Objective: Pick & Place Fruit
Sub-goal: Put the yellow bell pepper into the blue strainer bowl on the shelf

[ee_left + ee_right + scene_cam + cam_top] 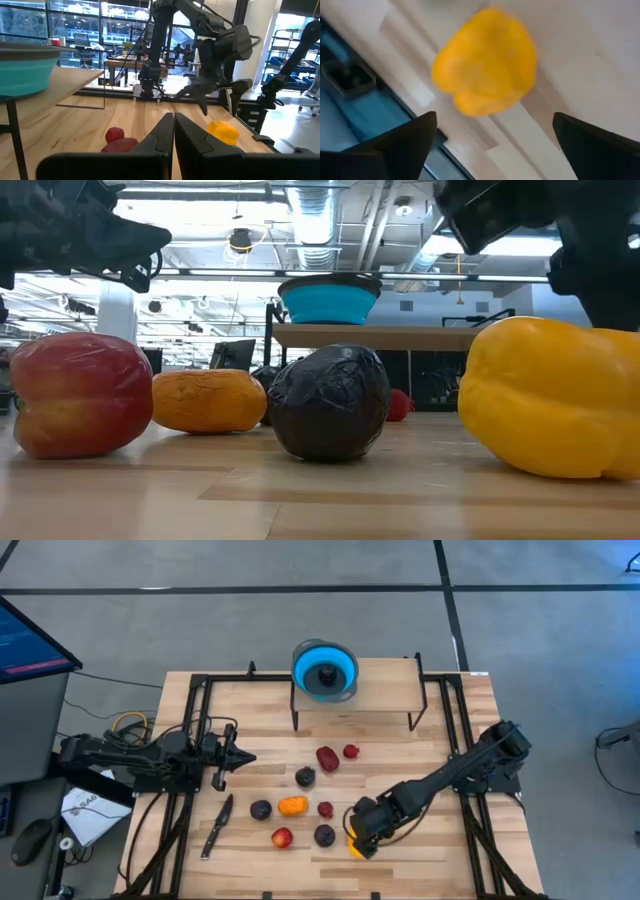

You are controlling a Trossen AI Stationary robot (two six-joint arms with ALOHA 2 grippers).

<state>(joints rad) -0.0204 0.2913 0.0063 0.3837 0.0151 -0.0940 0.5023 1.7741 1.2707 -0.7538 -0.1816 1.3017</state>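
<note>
Nearest the table's front edge, the right gripper [358,838] hangs over the yellow fruit [355,846], its two dark fingers [405,142] spread wide with the yellow piece lying on the wood between and beyond them, not pinched; from table height that yellow fruit sits flat on the boards at the right. Just beside it toward the middle lies a dark purple fruit [324,835], and further along the same front row a red-and-yellow fruit [282,837], both resting on the table [440,860]. A dark knife [217,824] lies slantwise near the left front, apart from the fruit. One row back sit another dark purple piece [260,809], the orange fruit [292,805] touching or nearly touching it, and a small red piece [325,809]. Further back again there is a third dark purple fruit [305,777], then a larger red fruit [327,758] with a small red one [350,751] just beside it. Off to the left at about that depth, the left gripper [240,757] hovers above the table with its fingers [157,135] pressed together, holding nothing. At the far edge a raised wooden shelf [380,690] carries a blue bowl [325,669] with something dark in it.
</note>
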